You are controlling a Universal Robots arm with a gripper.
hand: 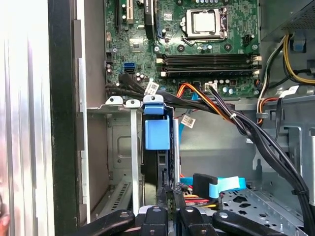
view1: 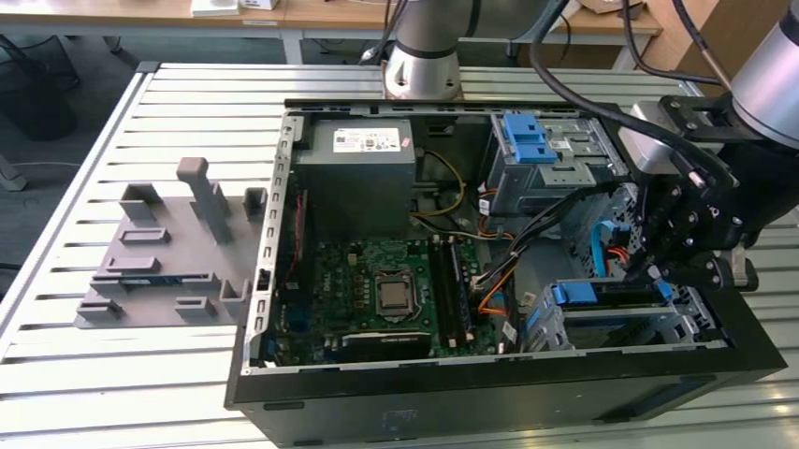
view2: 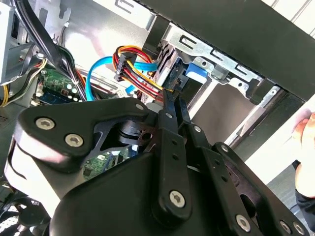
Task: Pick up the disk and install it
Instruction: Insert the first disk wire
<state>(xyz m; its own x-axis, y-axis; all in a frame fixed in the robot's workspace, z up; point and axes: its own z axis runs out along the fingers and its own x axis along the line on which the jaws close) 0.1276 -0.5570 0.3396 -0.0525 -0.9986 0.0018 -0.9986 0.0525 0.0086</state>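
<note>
The arm (view1: 431, 37) is silver-grey tube with a rounded joint; black cables loop along it, and the black linkage gripper (view2: 170, 105) is studded with bright silver screws

Blue disk (hand: 157, 133); green motherboard (view1: 387, 295); grey tray (view1: 163, 253).

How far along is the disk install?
The disk already stands on edge in the lower drive cage of the open case. The gripper sits right at its end, fingers close together on the carrier's edge. Whether it is fully seated can't be told.
</note>
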